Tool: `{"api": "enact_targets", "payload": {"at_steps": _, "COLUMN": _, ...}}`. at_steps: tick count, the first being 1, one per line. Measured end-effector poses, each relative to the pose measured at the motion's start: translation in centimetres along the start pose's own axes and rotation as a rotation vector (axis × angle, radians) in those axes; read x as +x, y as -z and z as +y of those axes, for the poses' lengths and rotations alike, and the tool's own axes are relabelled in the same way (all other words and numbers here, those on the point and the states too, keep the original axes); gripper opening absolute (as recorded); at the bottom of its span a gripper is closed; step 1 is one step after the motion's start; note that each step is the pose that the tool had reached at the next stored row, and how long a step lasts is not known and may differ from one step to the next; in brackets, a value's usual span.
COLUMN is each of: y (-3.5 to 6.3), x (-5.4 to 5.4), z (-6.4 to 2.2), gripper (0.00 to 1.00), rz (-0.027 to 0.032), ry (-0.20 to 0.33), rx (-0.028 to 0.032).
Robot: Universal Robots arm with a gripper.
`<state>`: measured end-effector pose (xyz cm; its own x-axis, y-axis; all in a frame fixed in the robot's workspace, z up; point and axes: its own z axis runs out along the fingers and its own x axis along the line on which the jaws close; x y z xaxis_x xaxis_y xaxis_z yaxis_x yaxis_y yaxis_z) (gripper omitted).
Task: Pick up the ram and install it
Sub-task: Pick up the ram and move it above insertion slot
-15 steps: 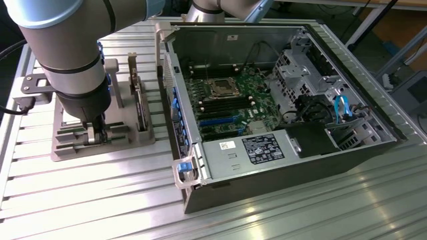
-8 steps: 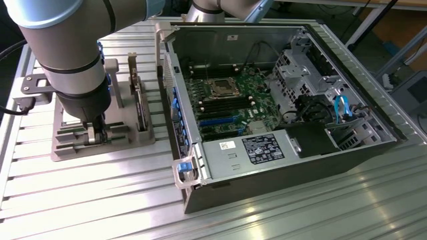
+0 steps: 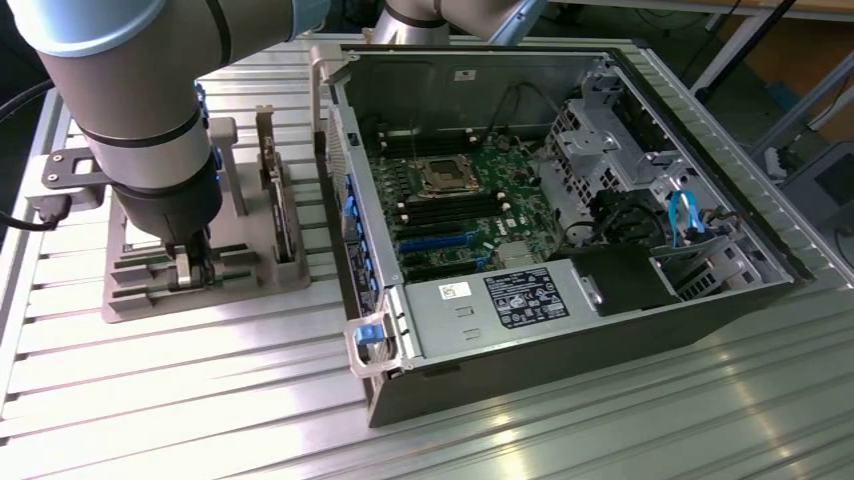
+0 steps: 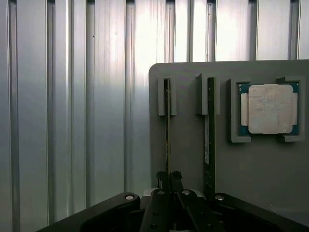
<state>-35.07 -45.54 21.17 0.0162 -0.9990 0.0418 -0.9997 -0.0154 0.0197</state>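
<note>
Ram (image 4: 167, 126), on edge in the grey holder (image 4: 188, 154): likely light, stiff, fragile; the tool (image 4: 170, 177) clamps its thin upper edge.

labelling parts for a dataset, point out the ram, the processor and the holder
ram (image 4: 167, 135), wrist view, its thin edge mid-length
processor (image 4: 270, 108), wrist view, centre of its silver lid
holder (image 4: 188, 145), wrist view, bare grey face between slots

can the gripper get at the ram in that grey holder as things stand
Likely yes: the gripper sits on the ram, closed on the stick's middle in the grey holder, and the card beside it stands clear.
</note>
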Motion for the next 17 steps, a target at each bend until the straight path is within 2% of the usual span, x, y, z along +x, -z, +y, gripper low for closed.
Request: {"api": "enact_targets", "payload": {"at_steps": 17, "y": 2.88, "x": 0.1, "z": 0.06, "gripper": 0.12, "rz": 0.0000, "ry": 0.000, "rx": 0.0000}}
